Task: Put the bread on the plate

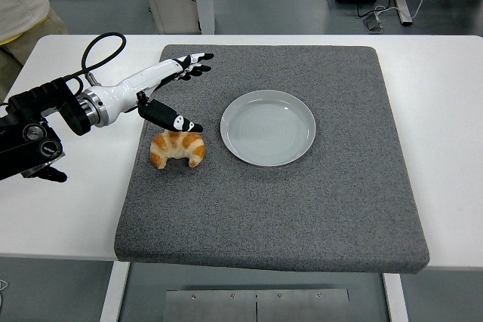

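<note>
A golden croissant (177, 148) lies on the grey mat (302, 201), left of a round pale plate (268, 127) which holds nothing. My left hand (181, 88) reaches in from the left, open, fingers spread. Its thumb (172, 119) hangs just above the croissant's far edge, while the other fingers (193, 61) stretch out over the mat beyond it. The hand holds nothing. The right arm is not in view.
The mat covers most of the white table (445, 111). A person in light clothing (19, 5) stands at the top left corner. A black cable (94, 47) loops above my left forearm.
</note>
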### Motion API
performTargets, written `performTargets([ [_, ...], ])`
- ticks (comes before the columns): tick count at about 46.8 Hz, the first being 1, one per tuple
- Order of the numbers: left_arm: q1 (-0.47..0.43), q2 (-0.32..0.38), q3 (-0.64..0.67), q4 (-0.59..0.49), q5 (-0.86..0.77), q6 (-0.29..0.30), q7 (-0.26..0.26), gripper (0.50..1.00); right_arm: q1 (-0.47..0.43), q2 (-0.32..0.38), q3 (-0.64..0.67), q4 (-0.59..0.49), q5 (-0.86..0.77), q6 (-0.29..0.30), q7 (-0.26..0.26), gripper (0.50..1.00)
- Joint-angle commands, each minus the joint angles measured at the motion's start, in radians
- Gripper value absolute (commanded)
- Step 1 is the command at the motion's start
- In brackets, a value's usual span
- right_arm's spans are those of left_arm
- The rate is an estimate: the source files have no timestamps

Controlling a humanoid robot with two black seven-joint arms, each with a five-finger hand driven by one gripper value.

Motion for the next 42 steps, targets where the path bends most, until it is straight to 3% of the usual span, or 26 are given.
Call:
performTargets([
  [1,0.0,0.017,0.02,-0.009,0.021,0.002,-0.005,0.966,0.0,0.0,0.0,0.0,0.0,0.0,0.0,1.0],
  [9,0.002,0.03,0.043,-0.017,0.047,0.005,-0.028,0.961,0.0,0.0,0.0,0.0,0.0,0.002,0.0,1.0],
  [30,0.031,0.034,0.092,-0.02,0.171,0.034,-0.005,0.958,0.0,0.0,0.0,0.0,0.0,0.0,0.0,1.0],
  [42,0.062,0.016,0.092,0.037,0.231,0.058,-0.008,0.958,0.0,0.0,0.0,0.0,0.0,0.0,0.0,1.0],
])
